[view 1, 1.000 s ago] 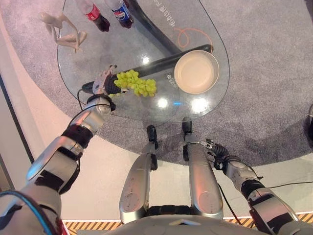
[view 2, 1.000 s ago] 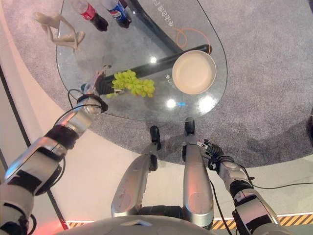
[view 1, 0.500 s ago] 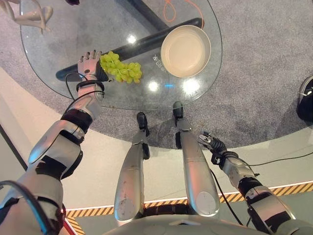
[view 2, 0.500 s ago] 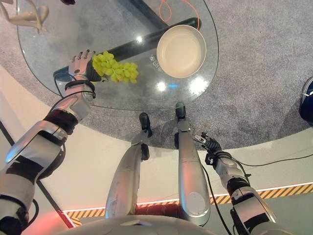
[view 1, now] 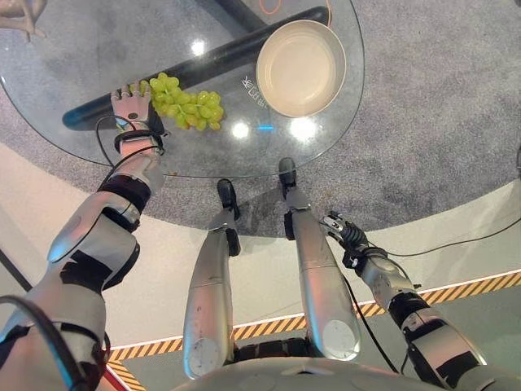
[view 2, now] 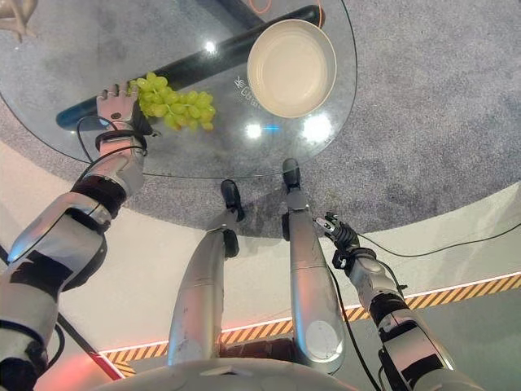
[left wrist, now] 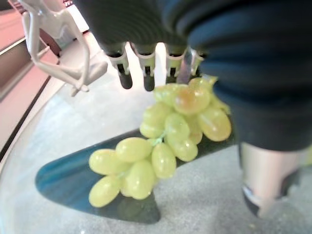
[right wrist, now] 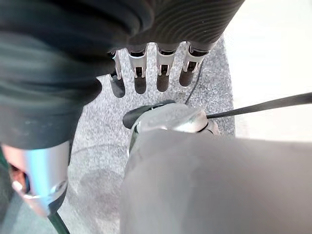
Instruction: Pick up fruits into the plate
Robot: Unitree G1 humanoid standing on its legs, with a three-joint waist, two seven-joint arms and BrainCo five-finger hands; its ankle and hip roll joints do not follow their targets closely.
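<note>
A bunch of green grapes [view 1: 186,102] lies on the round glass table [view 1: 73,57], left of an empty cream plate [view 1: 299,55]. My left hand [view 1: 129,106] rests at the bunch's left end, its fingers straight and pointing away from me. In the left wrist view the grapes [left wrist: 165,141] lie against the palm side, between the straight fingers [left wrist: 148,78] and the thumb, with nothing curled round them. My right hand [view 1: 342,232] hangs low beside my right leg, off the table, fingers [right wrist: 139,73] relaxed and holding nothing.
A dark bar [view 1: 236,49] of the table's base runs under the glass from the grapes towards the plate. A white figurine [left wrist: 53,29] stands at the table's far left. Grey carpet [view 1: 440,98] surrounds the table; a yellow-black floor stripe [view 1: 480,283] runs near my right arm.
The whole picture has shifted as the camera moved, and the two bottles have left the view. My left hand stays at the grapes' left end. The right hand hangs as before.
</note>
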